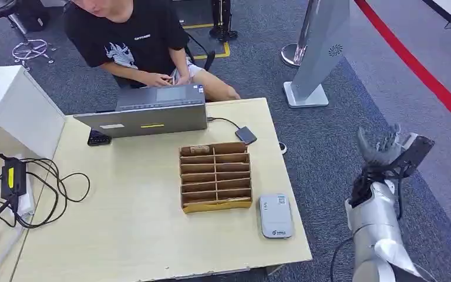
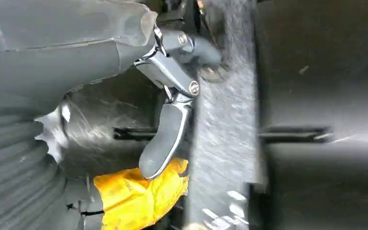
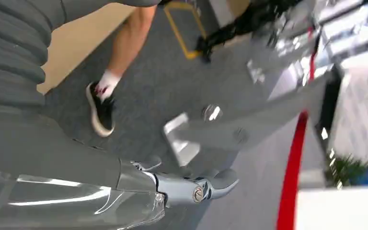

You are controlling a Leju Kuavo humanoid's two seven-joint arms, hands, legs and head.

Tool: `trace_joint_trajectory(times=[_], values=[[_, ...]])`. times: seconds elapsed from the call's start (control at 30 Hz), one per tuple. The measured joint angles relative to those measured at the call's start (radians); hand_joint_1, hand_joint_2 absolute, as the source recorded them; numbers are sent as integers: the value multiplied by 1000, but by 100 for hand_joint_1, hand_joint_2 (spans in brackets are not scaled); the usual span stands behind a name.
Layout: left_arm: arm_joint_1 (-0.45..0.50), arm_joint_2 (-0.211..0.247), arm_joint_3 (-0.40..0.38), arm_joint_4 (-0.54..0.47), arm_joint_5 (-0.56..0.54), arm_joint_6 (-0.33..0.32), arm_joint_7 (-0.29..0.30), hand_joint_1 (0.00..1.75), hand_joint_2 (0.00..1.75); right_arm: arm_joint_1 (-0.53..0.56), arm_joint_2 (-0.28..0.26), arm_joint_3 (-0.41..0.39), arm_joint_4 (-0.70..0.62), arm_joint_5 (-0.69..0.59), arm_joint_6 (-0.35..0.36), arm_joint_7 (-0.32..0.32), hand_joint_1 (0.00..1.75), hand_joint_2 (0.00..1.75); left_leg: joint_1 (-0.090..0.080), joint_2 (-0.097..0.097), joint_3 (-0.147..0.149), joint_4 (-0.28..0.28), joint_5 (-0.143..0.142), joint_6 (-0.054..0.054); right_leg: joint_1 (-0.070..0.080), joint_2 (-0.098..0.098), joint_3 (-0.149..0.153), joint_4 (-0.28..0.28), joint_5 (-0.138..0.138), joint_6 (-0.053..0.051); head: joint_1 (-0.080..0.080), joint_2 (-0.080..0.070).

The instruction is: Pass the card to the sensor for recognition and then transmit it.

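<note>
Right hand [image 1: 381, 147] is raised beside the table, over the grey carpet, well apart from everything on the tabletop. From the head view its fingers stand up and a little apart, and I see nothing between them; the dark wrist block behind it hides part of the palm. In the right wrist view only the thick thumb [image 3: 191, 187] and the grey cover are clear, and the background there is blurred, with a person's leg and black shoe [image 3: 100, 112] on the carpet.

Left hand [image 2: 167, 129] appears in its own wrist picture, very close and dark. One grey finger hangs down, with some yellow material [image 2: 141, 196] behind its tip. Whether it touches this, I cannot tell, and also I cannot tell if this hand holds something.

On the pale wooden table [image 1: 135, 235] stands a brown card box [image 1: 215, 176] with many slots. Something lies in its far left slot, but it is too small to say that it is a card. Just beside the box, near the table's right edge, lies the white sensor [image 1: 275, 215]. Behind the box is an open laptop [image 1: 152, 111], and a person in a black shirt [image 1: 129, 35] sits behind it, cut off by the picture's top. Black cables [image 1: 41, 188] lie at the left side.
</note>
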Motion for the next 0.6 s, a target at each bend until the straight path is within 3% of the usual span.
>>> trace_joint_trajectory(times=[0.27,0.4,0.6], values=[[87,4,253,11,210,-4,57,0,175,90,-45,-153,90,-9,-41,37,0,175,0,4,7,-1,-5,0,0,1,6,0,-4,-2,0,0],[132,8,390,18,368,-2,103,0,175,147,-58,-196,152,-11,-50,70,0,175,0,3,10,-2,-7,-1,0,1,8,0,-7,-1,0,0],[168,7,541,19,477,22,142,0,175,216,-66,-244,218,-12,-50,97,0,175,0,6,13,-3,-10,-1,0,4,10,0,-9,-2,0,0]])
